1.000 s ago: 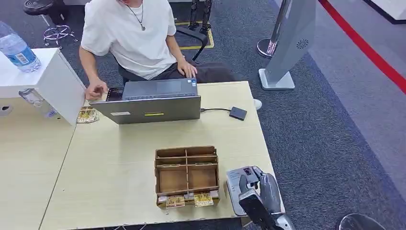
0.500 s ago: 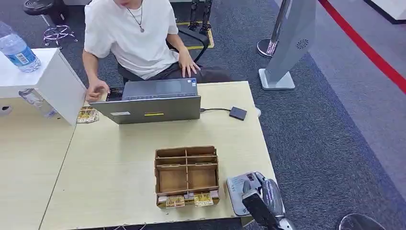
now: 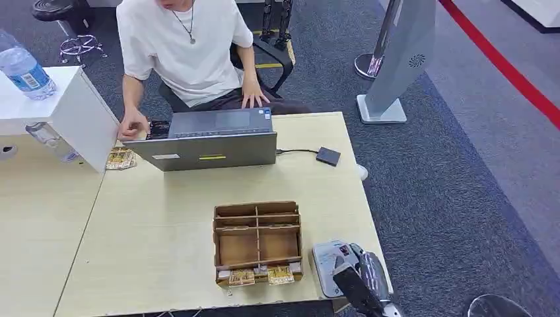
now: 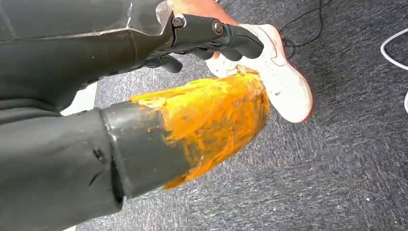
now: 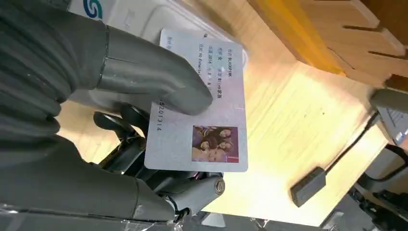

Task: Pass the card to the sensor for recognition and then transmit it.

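Table-edge sensor (image 3: pixel 325 259) half hidden under right hand (image 5: pixel 144 125) pinching card (image 5: pixel 202 120); left hand (image 4: pixel 211 41) empty, open.

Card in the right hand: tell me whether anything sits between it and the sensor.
Nothing visible does. The right hand pinches the card directly over the grey-white sensor at the table's near right corner. The cardboard organizer stands beside the sensor, not in the way.
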